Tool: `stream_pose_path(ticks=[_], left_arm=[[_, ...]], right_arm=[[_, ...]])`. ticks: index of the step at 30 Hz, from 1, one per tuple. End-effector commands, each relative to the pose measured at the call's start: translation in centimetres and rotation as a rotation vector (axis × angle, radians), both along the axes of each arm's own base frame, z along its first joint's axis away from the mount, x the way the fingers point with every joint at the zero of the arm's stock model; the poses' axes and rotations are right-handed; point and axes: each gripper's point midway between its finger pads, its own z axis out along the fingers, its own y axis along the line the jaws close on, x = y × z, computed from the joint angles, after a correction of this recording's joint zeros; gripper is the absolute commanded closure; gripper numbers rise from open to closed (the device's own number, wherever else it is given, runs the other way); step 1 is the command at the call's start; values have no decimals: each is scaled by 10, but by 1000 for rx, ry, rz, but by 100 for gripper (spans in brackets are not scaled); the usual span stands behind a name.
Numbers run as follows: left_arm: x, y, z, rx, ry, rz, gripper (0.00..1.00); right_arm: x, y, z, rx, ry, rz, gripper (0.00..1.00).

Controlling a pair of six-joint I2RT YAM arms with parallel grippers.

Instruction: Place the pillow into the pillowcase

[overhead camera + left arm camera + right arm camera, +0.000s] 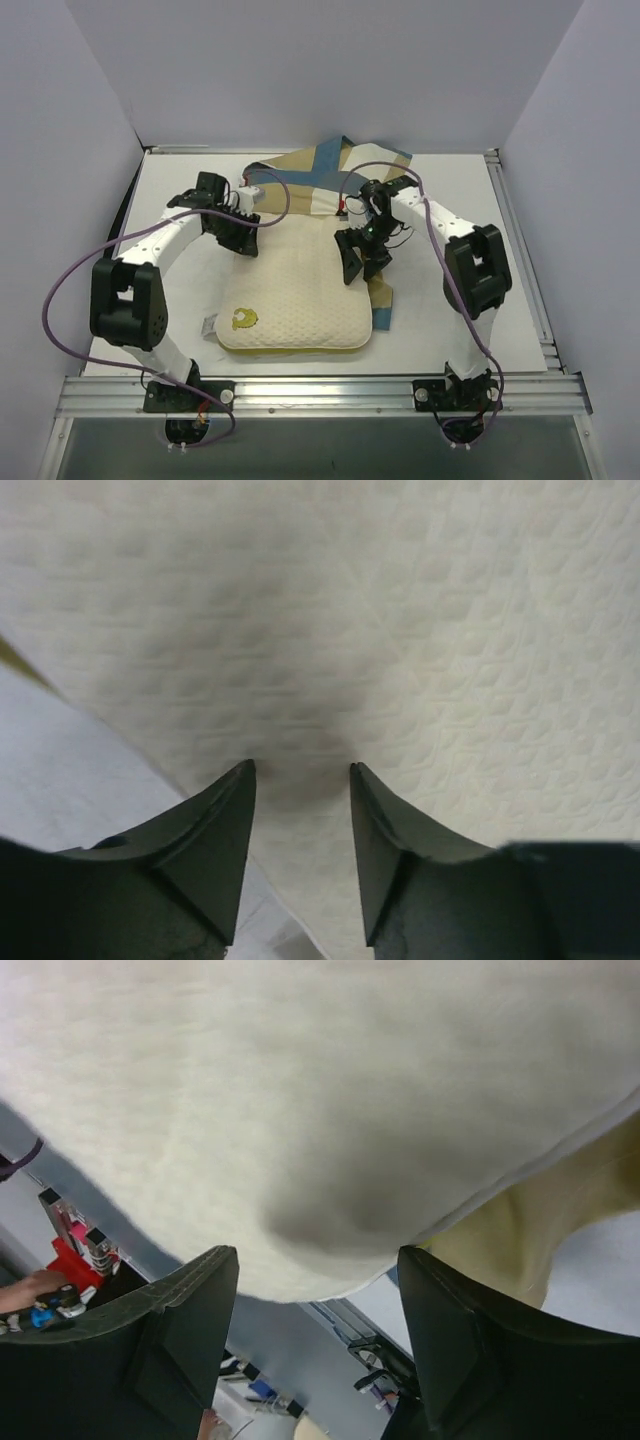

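— White worktop (pixel 440 330): where is the pillow (pixel 295 300)?
— Centre, with the checked pillowcase (pixel 310 175) bunched behind it. Left pincer (pixel 238 238) gapes at its far-left corner; right pincer (pixel 360 262) is spread wide astride its right edge.

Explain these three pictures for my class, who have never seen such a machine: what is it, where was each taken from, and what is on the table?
These are two robot arms bolted at the near edge of a table. The wide picture looks down from above and behind; the other two come from a camera on each wrist, showing that arm's dark fingers. A cream pillow lies partly over a blue and tan checked pillowcase. The left fingers and right fingers each straddle pillow fabric; whether they grip is unclear.
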Motion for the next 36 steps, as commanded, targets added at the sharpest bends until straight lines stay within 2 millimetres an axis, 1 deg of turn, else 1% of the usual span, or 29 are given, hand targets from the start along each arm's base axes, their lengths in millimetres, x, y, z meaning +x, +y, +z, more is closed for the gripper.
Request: stream_pose_path(ticks=[1,2,3,4,5,6,7,9,10,11,13,14,16,17,18,19,20,21,22,24,25,26,27,29,30,31,33,34,36], left_arm=[[-36,-16,-32,14,120,-176,52],[-46,-25,-38,3,149,-204,54],[-57,-44,-40,-6,160,-259,57],[-65,-63,-41,-45,185,-279,57],[-62,-82,-38,-77,155,-305,57],[-72,-109,-35,-101,148,-361,57],[-71,-126,-35,-124,165,-341,56],[-55,-163,-14,-176,89,-367,52],[-49,-169,-10,-193,96,-346,46],[-40,-171,-2,-205,74,-332,44],[-16,-160,22,-209,-10,-286,39],[-10,-154,30,-211,-35,-269,37],[8,-128,50,-201,-105,-190,35],[13,-120,57,-202,-127,-163,32],[17,-109,61,-199,-139,-125,30],[15,-99,66,-215,-142,-83,28],[26,-83,73,-231,-179,-38,23],[26,-75,74,-250,-173,6,20],[26,-66,83,-253,-206,40,18],[24,-52,75,-234,-216,64,3],[25,-45,78,-205,-250,72,3],[20,-43,72,-196,-237,73,3],[19,-40,70,-177,-248,59,3],[18,-35,61,-145,-247,64,3],[18,-34,57,-136,-245,62,3],[18,-33,55,-123,-254,56,3],[22,-28,47,-98,-271,61,3],[23,-26,44,-87,-278,59,5],[21,-24,37,-75,-282,49,8]], right_arm=[[14,-48,-48,-169,144,-151,37],[23,-58,-56,-182,159,-187,38],[41,-68,-54,-192,120,-224,39],[61,-92,-56,-204,108,-300,39],[74,-104,-54,-216,83,-333,39],[91,-120,-50,-241,39,-370,40],[116,-130,-37,-234,-36,-402,40],[136,-153,-21,-243,-93,-439,39],[148,-155,-5,-225,-141,-443,39],[145,-157,9,-216,-160,-441,38],[129,-147,20,-166,-163,-392,34],[122,-142,38,-141,-214,-378,32],[100,-120,56,-108,-273,-292,28],[89,-115,45,-119,-272,-263,28],[77,-92,45,-115,-298,-184,25],[70,-83,44,-116,-327,-138,23],[70,-76,45,-149,-412,-97,18],[61,-70,35,-174,-420,-50,8],[50,-48,33,-183,-452,37,7],[57,-35,28,-238,-524,78,5],[52,-17,23,-246,-538,131,5],[57,-11,20,-271,-571,141,0],[58,-3,17,-278,-587,162,0],[54,14,-9,-317,-569,230,0],[55,14,-21,-349,-562,243,0],[55,15,-45,-388,-529,264,0],[51,13,-67,-426,-489,269,0],[49,11,-80,-445,-459,276,4],[48,8,-87,-429,-442,255,34]])
